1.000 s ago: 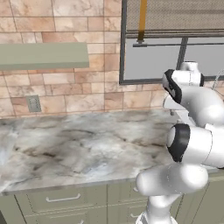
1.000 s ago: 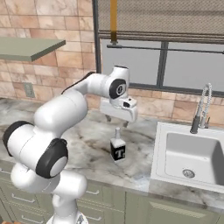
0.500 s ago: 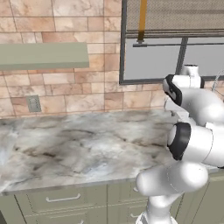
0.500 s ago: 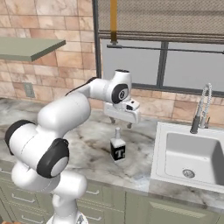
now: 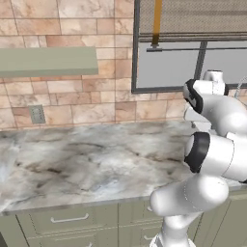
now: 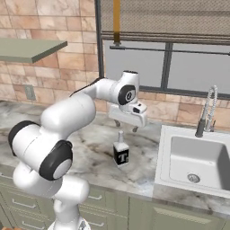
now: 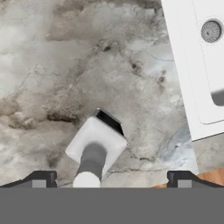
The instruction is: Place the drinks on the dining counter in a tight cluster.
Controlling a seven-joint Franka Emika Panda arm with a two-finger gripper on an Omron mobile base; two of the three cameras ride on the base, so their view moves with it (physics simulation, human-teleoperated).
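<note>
The small white narrow-necked container (image 6: 121, 153) stands upright on the marble worktop (image 6: 90, 148), a short way left of the white sink (image 6: 197, 159) and apart from its rim. Its dark label faces the right base camera. The body is square in section with a slim neck and a white cap, as the hand view (image 7: 95, 151) confirms from above.

The gripper (image 6: 127, 127) hangs directly over the container, pointing down, with the neck rising toward the gap between the fingers. The fingers stand wide apart and grasp nothing: in the hand view the two dark tips (image 7: 40, 178) sit at opposite sides of the frame, with the cap between them but clear of both. Whether the tips have reached the level of the cap cannot be told.

Sink basin with round drain (image 7: 211, 31) lies to one side of the container in the hand view. A chrome tap (image 6: 206, 110) stands behind the sink. Behind the worktop runs a tan brick wall (image 5: 72, 29) with a wall socket (image 5: 36, 114), a green shelf (image 5: 48, 61) and a window (image 6: 166, 45) with a mesh blind. Green drawers (image 5: 67, 219) sit below the worktop edge
</note>
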